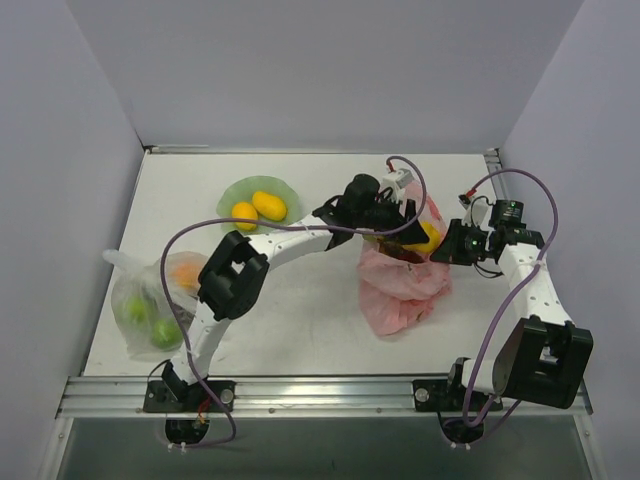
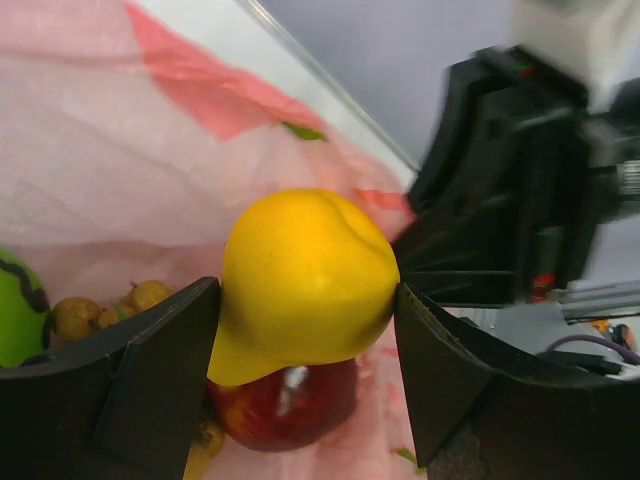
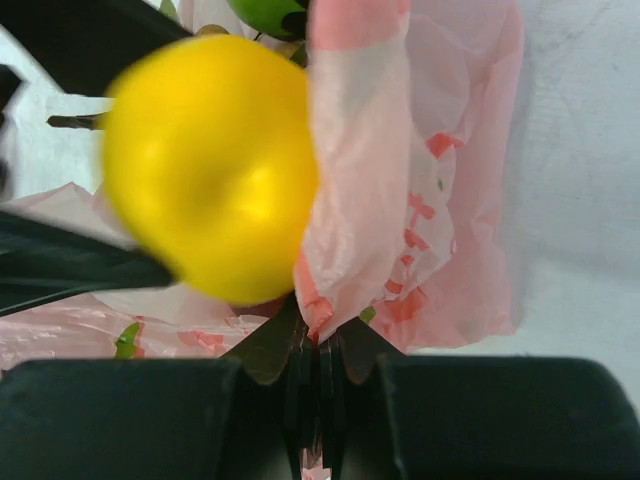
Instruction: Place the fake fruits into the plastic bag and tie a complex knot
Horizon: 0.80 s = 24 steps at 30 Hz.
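The pink plastic bag (image 1: pixel 402 285) lies right of centre with its mouth held open. My left gripper (image 1: pixel 408 232) is over the mouth, shut on a yellow citrus fruit (image 2: pixel 305 280), which also shows in the top view (image 1: pixel 428 239) and, blurred, in the right wrist view (image 3: pixel 210 165). Inside the bag lie a red apple (image 2: pixel 285 402), a green fruit (image 2: pixel 14 310) and a brown grape bunch (image 2: pixel 100 310). My right gripper (image 3: pixel 320 345) is shut on the bag's rim (image 3: pixel 330 300) and holds it up; it also shows in the top view (image 1: pixel 447 248).
A green plate (image 1: pixel 232 195) with two yellow-orange fruits (image 1: pixel 269 205) sits at the back left of centre. A clear bag of fruits (image 1: pixel 150 300) lies at the left edge. Grey walls close in the table on three sides.
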Available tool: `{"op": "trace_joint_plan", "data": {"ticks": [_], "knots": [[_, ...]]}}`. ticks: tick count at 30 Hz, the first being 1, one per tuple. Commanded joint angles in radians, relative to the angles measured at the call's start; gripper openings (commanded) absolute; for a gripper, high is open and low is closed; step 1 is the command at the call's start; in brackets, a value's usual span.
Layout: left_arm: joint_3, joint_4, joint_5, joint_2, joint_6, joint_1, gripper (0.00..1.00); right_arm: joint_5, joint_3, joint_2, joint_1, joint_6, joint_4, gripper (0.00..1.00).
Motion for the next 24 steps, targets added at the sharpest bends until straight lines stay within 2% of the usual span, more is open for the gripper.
{"op": "trace_joint_plan", "data": {"ticks": [1,7,10,11,12,17,24], "knots": [[-0.001,0.095,-0.107,0.057,-0.014,-0.004,0.60,0.037,-0.001,-0.019,-0.006,-0.008,0.007,0.00],[0.016,0.032,-0.237,0.114,0.053,0.000,0.61,0.115,-0.011,-0.057,-0.006,-0.031,0.013,0.00],[0.013,-0.026,-0.313,0.108,0.139,-0.006,0.73,0.121,-0.008,-0.063,-0.006,-0.038,0.015,0.00],[0.001,-0.034,-0.319,0.086,0.153,-0.006,0.91,0.121,-0.006,-0.063,-0.006,-0.040,0.013,0.00],[-0.016,-0.029,-0.307,0.068,0.168,-0.004,0.96,0.114,-0.005,-0.063,-0.006,-0.043,0.013,0.00],[-0.083,-0.040,-0.191,-0.096,0.256,0.005,0.97,0.043,-0.009,-0.036,0.002,-0.046,0.007,0.00],[-0.090,-0.196,-0.034,-0.291,0.328,0.022,0.97,0.028,-0.044,-0.020,0.089,-0.040,0.042,0.00]]}}
